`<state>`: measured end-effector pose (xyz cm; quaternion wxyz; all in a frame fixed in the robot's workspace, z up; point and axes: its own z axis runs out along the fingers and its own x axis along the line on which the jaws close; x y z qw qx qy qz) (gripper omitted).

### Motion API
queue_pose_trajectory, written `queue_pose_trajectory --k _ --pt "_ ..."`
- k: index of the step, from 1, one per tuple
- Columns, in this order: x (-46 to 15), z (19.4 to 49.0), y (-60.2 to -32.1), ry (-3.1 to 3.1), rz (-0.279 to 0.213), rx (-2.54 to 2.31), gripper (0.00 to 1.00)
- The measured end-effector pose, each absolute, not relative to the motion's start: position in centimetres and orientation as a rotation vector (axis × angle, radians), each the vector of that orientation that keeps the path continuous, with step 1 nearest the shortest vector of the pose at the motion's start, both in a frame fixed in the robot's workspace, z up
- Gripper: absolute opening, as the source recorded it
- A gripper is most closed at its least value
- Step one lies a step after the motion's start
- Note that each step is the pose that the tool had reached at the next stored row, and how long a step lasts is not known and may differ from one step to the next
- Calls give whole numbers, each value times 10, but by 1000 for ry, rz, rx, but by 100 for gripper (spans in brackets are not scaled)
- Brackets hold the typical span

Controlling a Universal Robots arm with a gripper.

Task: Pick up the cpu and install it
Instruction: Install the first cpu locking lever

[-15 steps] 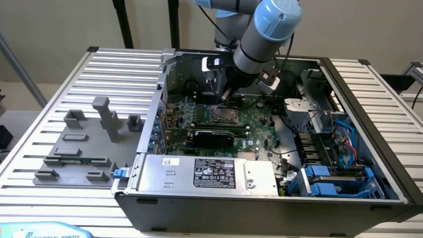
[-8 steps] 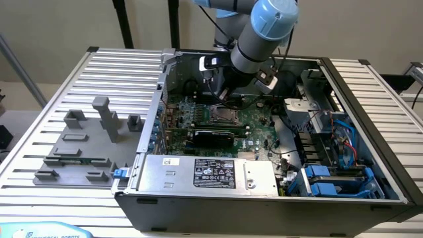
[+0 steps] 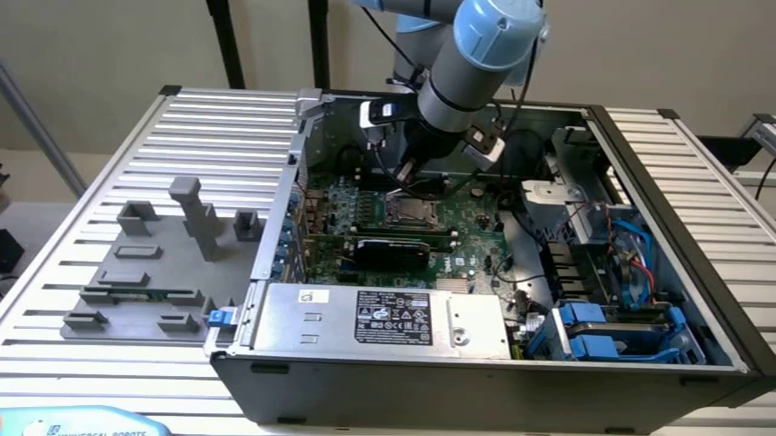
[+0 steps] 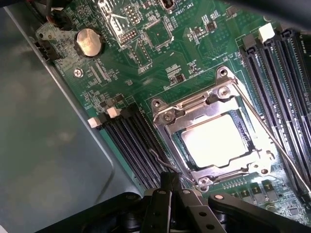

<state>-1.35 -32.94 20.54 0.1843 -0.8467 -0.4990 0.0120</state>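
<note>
Closest to the wrist camera are the black arms of the pincer (image 4: pixel 174 180), and their tips come together just beside one corner of the metal socket frame (image 4: pixel 214 104). The cpu (image 4: pixel 221 141) lies flat inside this frame. Its bright silver top shows through the frame's window, so it seems to be seated in its place on the green board (image 4: pixel 146 73).

I think the danger now is a sideways slip. The tips stand very near the thin wire lever (image 4: pixel 159 162) and the dark memory slots (image 4: pixel 133 133). If the arm pushes at a wrong angle, a tip could jump off the wire, scratch the board, or press on the frame and disturb how the cpu sits.

The pincer is fully closed and carries nothing between its tips. Whether they really touch the wire lever, I cannot tell. In the exterior view the pincer (image 3: pixel 406 173) hangs low inside the open computer case (image 3: pixel 485 372), over the board.
</note>
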Motion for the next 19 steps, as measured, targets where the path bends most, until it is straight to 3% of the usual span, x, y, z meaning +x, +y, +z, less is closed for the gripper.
queue_pose_trajectory --k 19 --pt "-8 207 -334 -1407 34 -2387 11"
